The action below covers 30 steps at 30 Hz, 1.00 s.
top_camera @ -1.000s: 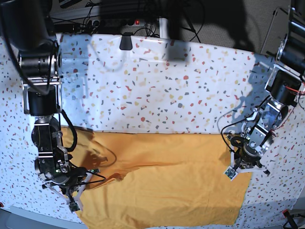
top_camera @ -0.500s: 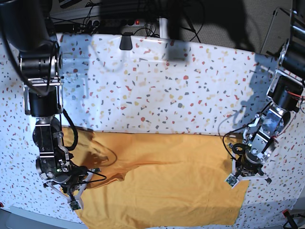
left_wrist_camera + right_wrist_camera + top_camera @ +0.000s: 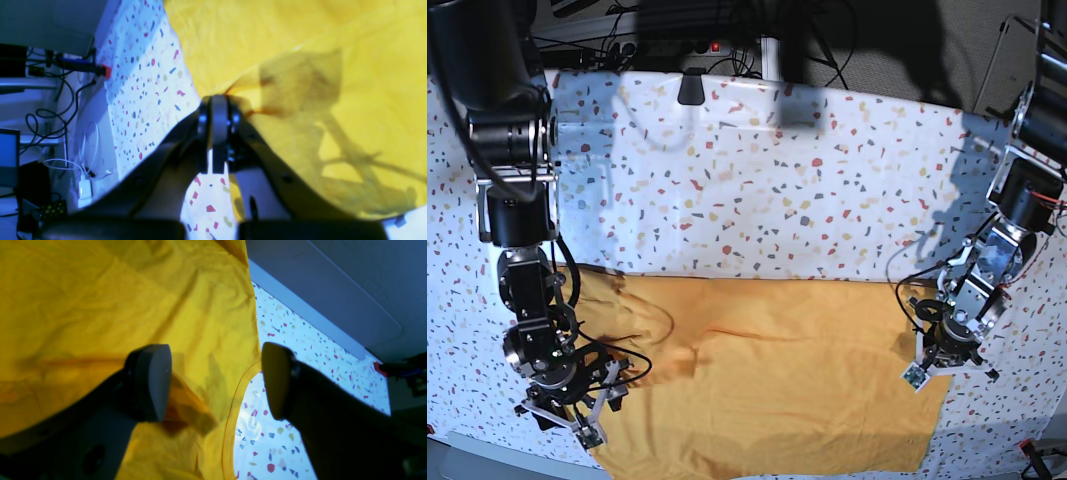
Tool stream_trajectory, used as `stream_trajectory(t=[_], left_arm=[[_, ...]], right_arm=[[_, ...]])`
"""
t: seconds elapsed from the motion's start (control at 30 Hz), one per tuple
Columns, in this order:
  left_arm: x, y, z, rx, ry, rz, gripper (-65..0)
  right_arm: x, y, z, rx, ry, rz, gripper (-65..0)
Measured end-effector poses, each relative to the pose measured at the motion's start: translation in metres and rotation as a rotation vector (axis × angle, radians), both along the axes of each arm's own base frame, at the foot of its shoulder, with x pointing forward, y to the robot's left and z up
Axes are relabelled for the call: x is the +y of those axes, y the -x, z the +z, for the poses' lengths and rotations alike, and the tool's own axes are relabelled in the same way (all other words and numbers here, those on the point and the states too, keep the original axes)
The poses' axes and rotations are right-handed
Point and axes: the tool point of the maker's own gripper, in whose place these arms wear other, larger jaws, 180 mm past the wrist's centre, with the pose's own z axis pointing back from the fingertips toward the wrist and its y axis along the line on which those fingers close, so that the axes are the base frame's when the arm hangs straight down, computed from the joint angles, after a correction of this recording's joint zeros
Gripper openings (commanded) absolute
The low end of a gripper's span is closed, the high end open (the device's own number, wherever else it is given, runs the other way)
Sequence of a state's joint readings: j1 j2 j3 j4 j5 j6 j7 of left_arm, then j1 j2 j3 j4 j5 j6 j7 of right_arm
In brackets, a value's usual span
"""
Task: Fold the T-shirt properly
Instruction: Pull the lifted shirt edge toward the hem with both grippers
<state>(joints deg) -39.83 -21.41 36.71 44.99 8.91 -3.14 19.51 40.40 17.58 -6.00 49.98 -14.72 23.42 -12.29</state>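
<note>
The mustard T-shirt point(image 3: 777, 380) lies spread flat along the front of the speckled tablecloth point(image 3: 777, 180). My left gripper point(image 3: 942, 350) sits at the shirt's right edge. In the left wrist view this left gripper point(image 3: 215, 103) is shut, and a raised fold of the T-shirt point(image 3: 267, 33) bunches at its tips. At the shirt's left end my right gripper point(image 3: 577, 405) points down. The right wrist view shows the right gripper point(image 3: 213, 390) wide open with nothing between its fingers point(image 3: 151, 383), hovering over a hemmed edge of the T-shirt point(image 3: 100, 306).
A black clip-like object point(image 3: 692, 88) sits at the table's back edge, with a power strip point(image 3: 717, 45) and cables behind it. The shirt's front hem lies close to the table's near edge. Bare tablecloth point(image 3: 283, 340) shows beside the shirt.
My right gripper has opened and let go of the shirt's left end, and the wrinkle there has settled. My left gripper has shifted slightly toward the front edge, still shut.
</note>
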Motion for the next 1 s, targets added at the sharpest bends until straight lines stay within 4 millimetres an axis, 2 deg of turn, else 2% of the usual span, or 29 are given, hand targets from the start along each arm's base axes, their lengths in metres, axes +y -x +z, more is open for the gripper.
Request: stream_trajectory(t=[0.13, 0.7, 0.77, 0.83, 1.0], left_arm=[[0.000, 0.000, 0.000, 0.000, 0.000, 0.000, -65.0], [-0.007, -0.004, 0.006, -0.042, 0.000, -0.048, -65.0], [-0.007, -0.004, 0.007, -0.044, -0.015, -0.054, -54.9], [-0.008, -0.006, 0.010, -0.063, -0.056, -0.084, -49.1], [0.000, -0.012, 0.024, -0.133, -0.122, -0.076, -48.8]], right_arm=[[-0.001, 0.003, -0.013, 0.031, -0.006, -0.005, -22.3], [0.001, 0.006, -0.019, 0.068, -0.071, -0.030, -22.3], [0.001, 0.006, -0.019, 0.069, -0.071, -0.030, -22.3], [0.000, 0.007, -0.021, 0.081, -0.068, -0.036, -22.3], [0.005, 0.009, -0.024, 0.104, -0.155, -0.050, -22.3]])
